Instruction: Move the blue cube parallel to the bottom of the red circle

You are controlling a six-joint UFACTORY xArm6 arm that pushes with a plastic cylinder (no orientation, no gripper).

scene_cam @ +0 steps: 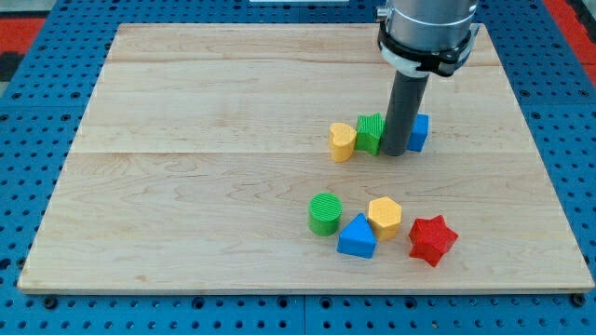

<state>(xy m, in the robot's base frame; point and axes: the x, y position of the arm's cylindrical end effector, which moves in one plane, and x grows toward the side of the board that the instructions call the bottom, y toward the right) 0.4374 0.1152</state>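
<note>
My tip [394, 153], the lower end of the straight dark rod, sat on the pale wooden board [186, 186] right of centre; it is a bare rod end with nothing to open or close, clamped on nothing. At its 3 o'clock, pressed against or just beside it, was the blue plastic cube [420, 132], partly hidden by the rod. At its 9 o'clock stood the green ridged block [370, 132], touching the rod, and beyond that the yellow heart-shaped block [343, 141]. Well apart, toward 6 o'clock, lay a cluster: the green cylinder [325, 213], the blue triangular block [358, 236], the yellow hexagonal block [385, 217] and the red star-shaped block [432, 239]. I could not make out a red circle.
</note>
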